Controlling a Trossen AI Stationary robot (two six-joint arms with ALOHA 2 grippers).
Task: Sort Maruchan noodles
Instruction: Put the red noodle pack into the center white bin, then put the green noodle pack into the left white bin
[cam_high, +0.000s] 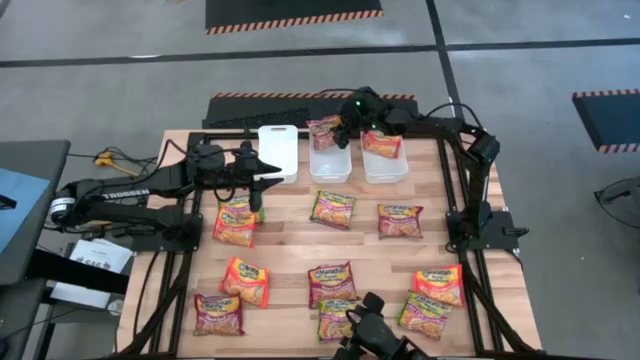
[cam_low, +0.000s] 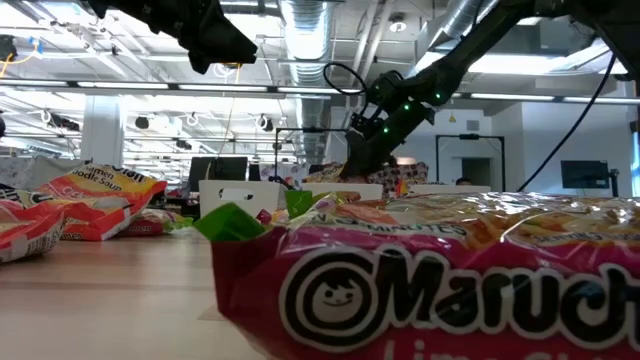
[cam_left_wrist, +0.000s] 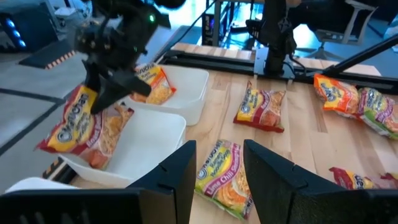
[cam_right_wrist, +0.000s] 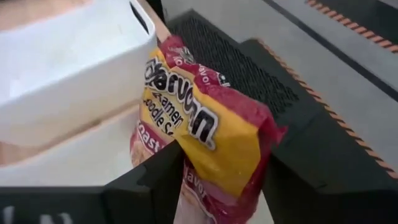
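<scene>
Right gripper (cam_high: 340, 128): positioned at the far edge of the table, over the middle bin (cam_high: 330, 163) of three white bins in a row. Its fingers (cam_right_wrist: 155, 180) stand spread, and a maroon-trimmed packet (cam_right_wrist: 205, 134) sits between them, tilted, its lower end hanging over the bin's far rim. The left wrist view shows the same packet (cam_left_wrist: 84, 127) draped across that rim just below the gripper (cam_left_wrist: 115, 84). Whether the fingers press on the wrapper cannot be told.

Left gripper (cam_high: 262, 172): hovers over the far-left part of the table, just beside the left bin (cam_high: 278, 150). Its fingers (cam_left_wrist: 180, 177) are partly apart and hold nothing. A green-trimmed packet (cam_left_wrist: 222, 177) lies flat on the wood beyond the fingertips, apart from them.

Right bin (cam_high: 384, 160): contains one orange-trimmed packet (cam_high: 381, 144), lying at a slant.

Table (cam_high: 290, 240), loose stock: two packets overlapping at the left (cam_high: 236, 220); one green-trimmed at centre (cam_high: 333, 209); one maroon-trimmed to its right (cam_high: 400, 220). Nearer row: one orange (cam_high: 246, 281), one maroon at the near-left corner (cam_high: 218, 314), one maroon at centre (cam_high: 333, 283), one green below it (cam_high: 336, 318), one orange (cam_high: 438, 284) and one green (cam_high: 424, 314) at the near right. All lie flat.
</scene>
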